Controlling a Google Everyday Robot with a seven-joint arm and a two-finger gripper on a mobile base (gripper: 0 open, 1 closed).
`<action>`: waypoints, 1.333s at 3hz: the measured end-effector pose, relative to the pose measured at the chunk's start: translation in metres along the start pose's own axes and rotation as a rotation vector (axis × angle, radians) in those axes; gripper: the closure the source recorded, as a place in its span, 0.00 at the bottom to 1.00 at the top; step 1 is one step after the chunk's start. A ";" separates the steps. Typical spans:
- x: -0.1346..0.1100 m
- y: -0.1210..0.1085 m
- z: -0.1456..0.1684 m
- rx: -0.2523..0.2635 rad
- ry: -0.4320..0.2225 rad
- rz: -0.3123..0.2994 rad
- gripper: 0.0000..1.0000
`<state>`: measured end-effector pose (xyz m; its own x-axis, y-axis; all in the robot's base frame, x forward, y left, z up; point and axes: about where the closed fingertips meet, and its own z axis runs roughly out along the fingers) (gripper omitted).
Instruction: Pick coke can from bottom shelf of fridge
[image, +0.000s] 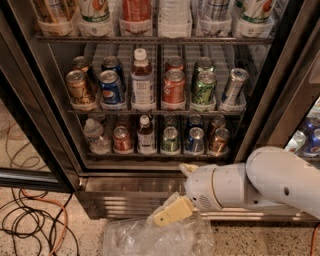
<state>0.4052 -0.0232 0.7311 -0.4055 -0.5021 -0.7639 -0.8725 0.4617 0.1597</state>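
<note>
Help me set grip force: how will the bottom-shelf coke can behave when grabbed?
The coke can looks smooth and metal, so probably slippery yet stiff. Upright in a clear holder, it likely won't tip or roll. The claw hangs open, low before the fridge base.

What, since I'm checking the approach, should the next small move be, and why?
Probably raise the gripper up and left: it hangs open before the ribbed steel base of the dark-framed fridge, below the bottom wire shelf, where the small red coke can stands second from left.
</note>
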 end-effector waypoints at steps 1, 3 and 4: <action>-0.025 -0.026 0.027 0.086 -0.175 -0.080 0.00; -0.011 -0.025 0.061 0.089 -0.191 -0.092 0.00; -0.019 -0.052 0.093 0.140 -0.258 -0.144 0.00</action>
<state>0.4830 0.0301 0.6790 -0.1828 -0.3756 -0.9086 -0.8626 0.5047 -0.0351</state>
